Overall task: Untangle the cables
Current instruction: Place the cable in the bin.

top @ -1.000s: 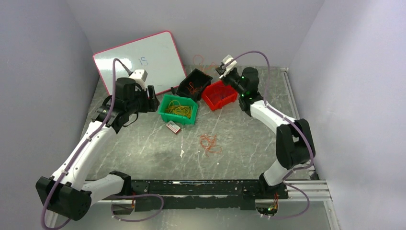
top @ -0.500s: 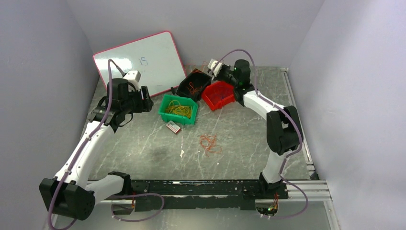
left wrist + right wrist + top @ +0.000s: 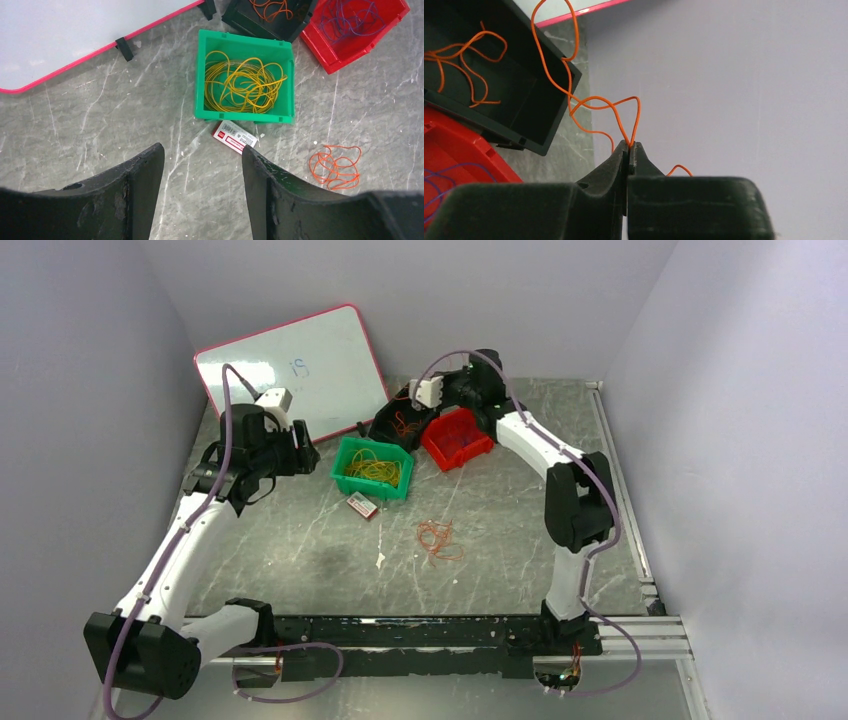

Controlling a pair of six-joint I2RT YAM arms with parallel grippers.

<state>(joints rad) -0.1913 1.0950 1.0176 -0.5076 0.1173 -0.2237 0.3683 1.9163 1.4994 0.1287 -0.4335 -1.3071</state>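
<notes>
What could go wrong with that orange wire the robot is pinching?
The right gripper pinches the orange cable only at its very fingertips, so it might slip out. In the right wrist view, the cable's loops also cross the rim of the black bin, so it could snag there or drop outside the bin.

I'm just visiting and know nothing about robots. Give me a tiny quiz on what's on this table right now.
1. What colour are the cables in the green bin? A red, B yellow, C purple.
2. True or false: the left gripper is gripping a cable.
3. What does the right gripper pinch?
Key: 1 B. 2 false, it is open and empty. 3 an orange cable.
</notes>
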